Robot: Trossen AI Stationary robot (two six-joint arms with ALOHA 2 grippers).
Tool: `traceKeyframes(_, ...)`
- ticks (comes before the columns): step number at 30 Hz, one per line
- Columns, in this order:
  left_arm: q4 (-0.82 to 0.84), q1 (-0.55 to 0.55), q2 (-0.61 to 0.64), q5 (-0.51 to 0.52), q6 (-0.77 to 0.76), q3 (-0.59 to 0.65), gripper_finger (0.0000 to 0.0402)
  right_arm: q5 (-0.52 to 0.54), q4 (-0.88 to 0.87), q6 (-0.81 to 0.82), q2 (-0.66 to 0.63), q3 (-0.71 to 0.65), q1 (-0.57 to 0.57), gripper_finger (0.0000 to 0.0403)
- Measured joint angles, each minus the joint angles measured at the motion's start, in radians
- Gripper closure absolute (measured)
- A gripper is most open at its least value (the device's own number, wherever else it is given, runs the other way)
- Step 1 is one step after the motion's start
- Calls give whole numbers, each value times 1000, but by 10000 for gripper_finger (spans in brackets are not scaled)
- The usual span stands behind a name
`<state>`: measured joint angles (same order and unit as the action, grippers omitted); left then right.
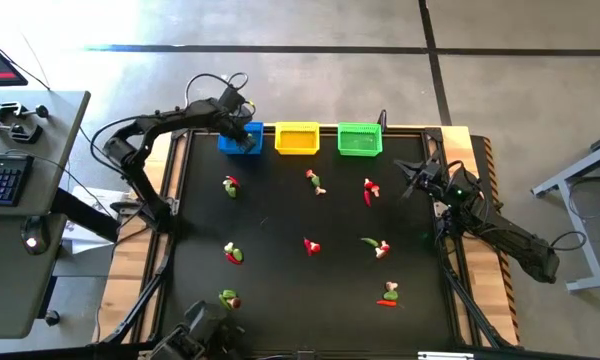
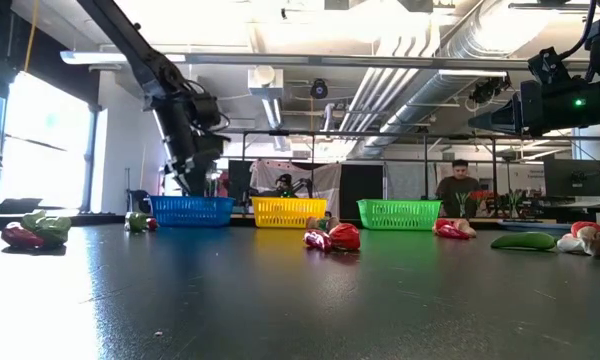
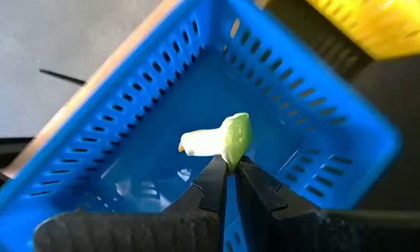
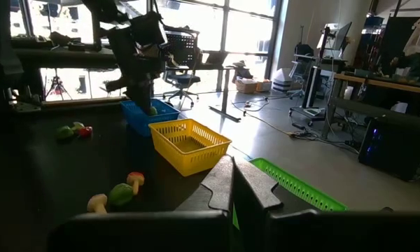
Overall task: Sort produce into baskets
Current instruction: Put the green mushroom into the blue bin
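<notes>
In the high view, the left gripper [image 1: 242, 133] is held over the blue basket [image 1: 239, 140] at upper left, apparently for a drop; the yellow basket [image 1: 297, 139] and green basket [image 1: 359, 140] look empty.

In the left wrist view, a green-and-white vegetable [image 3: 217, 140] is pinched above the basket's bare floor.

In the high view, the right gripper [image 1: 414, 178] is parked at right; in its wrist view its fingers are closed on nothing.

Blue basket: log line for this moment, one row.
phase: place | left tool: shut on green-and-white produce piece, over blue basket | right tool: waiting by green basket | yellow basket: no produce seen inside
</notes>
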<state>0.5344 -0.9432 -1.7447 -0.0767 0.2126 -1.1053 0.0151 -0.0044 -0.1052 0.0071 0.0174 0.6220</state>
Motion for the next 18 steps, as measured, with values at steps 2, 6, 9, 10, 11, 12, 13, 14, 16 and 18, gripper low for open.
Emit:
traceKeyframes(2, -5, 0, -14, 0, 1, 1, 387, 0, 0, 0, 0, 0, 0, 402)
traceKeyframes(6, -40, -1, -30, 16, 36, 0, 387, 0, 0, 0, 0, 0, 0, 402)
traceKeyframes(9, -65, 4, -31, 64, 60, 0, 385, 0, 0, 0, 0, 0, 0, 402)
traceKeyframes(10, -71, 6, -30, 77, 61, 0, 382, 0, 0, 0, 0, 0, 0, 402)
traceKeyframes(11, -72, 7, -29, 87, 61, 0, 379, 0, 0, 0, 0, 0, 0, 402)
traceKeyframes(12, -76, 8, -28, 98, 57, 0, 374, 0, 0, 0, 0, 0, 0, 402)
traceKeyframes(13, -85, 8, -27, 114, 53, 0, 369, 0, 0, 0, 0, 0, 0, 402)
traceKeyframes(14, -88, 8, -27, 122, 51, 0, 363, 0, 0, 0, 0, 0, 0, 402)
traceKeyframes(16, -83, 8, -27, 130, 42, 1, 348, 0, 0, 0, 0, 0, 0, 402)
traceKeyframes(18, -83, 8, -27, 130, 39, 1, 333, 0, 0, 0, 0, 0, 0, 402)
